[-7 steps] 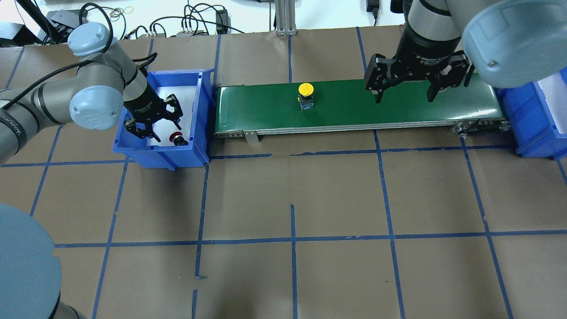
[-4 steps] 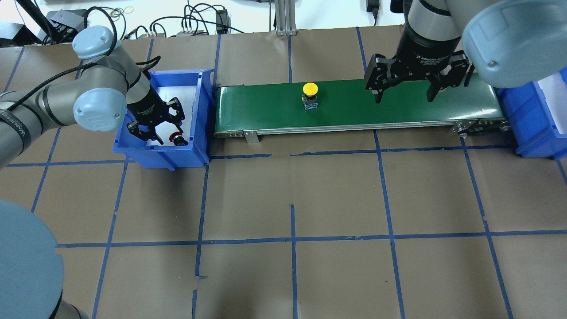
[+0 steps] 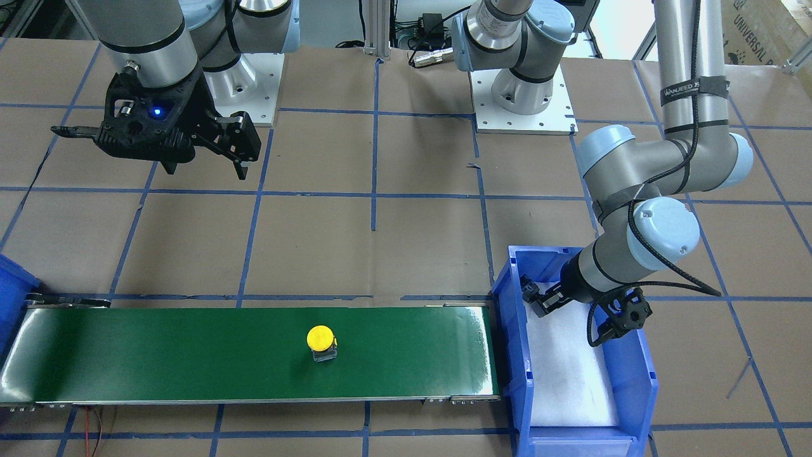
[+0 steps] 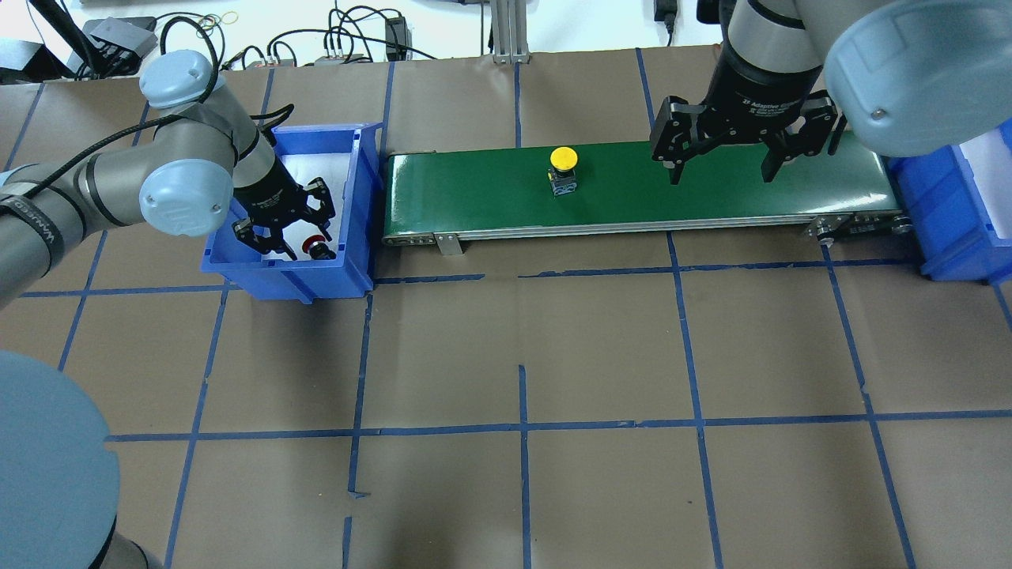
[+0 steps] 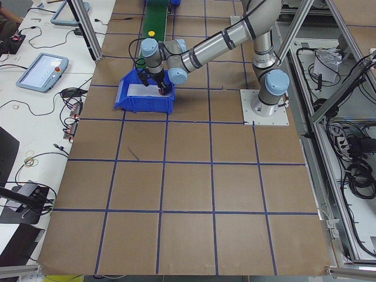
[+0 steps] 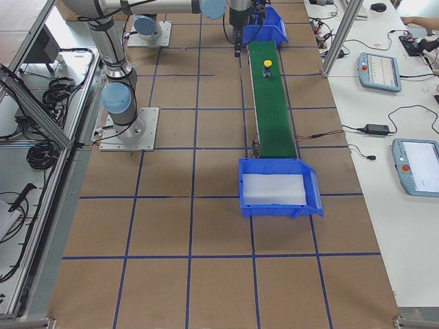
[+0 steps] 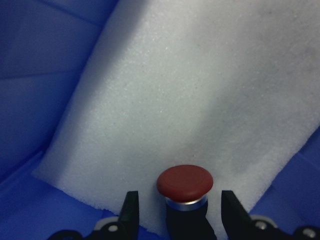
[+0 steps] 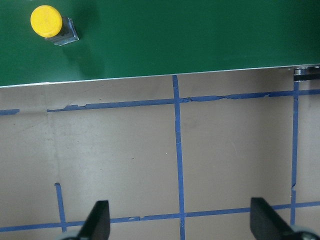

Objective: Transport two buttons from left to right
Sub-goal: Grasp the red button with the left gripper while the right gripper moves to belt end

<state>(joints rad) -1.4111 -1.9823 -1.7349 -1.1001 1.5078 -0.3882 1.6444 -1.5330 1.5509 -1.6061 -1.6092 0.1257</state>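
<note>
The red button [image 4: 318,246] lies on its side on white foam in the left blue bin [image 4: 285,276]. My left gripper [image 4: 304,243] is open, down in the bin. In the left wrist view its fingers [image 7: 130,215] stand on either side of the red button [image 7: 185,182] without touching it. The yellow button [image 4: 564,162] stands on the green conveyor belt [image 4: 711,197], left of the middle; it also shows in the front view [image 3: 320,339] and the right wrist view [image 8: 47,21]. My right gripper [image 4: 721,170] is open and empty, high over the belt's right part.
A second blue bin [image 4: 949,205] with white foam stands at the belt's right end. The brown table [image 4: 522,356] has blue tape lines. Cables lie beyond the far edge. The left bin's walls [image 3: 634,393] surround the left gripper [image 3: 580,317].
The yellow button has moved a little to the right along the belt. My left gripper is still at the red button. The right arm has not moved.
</note>
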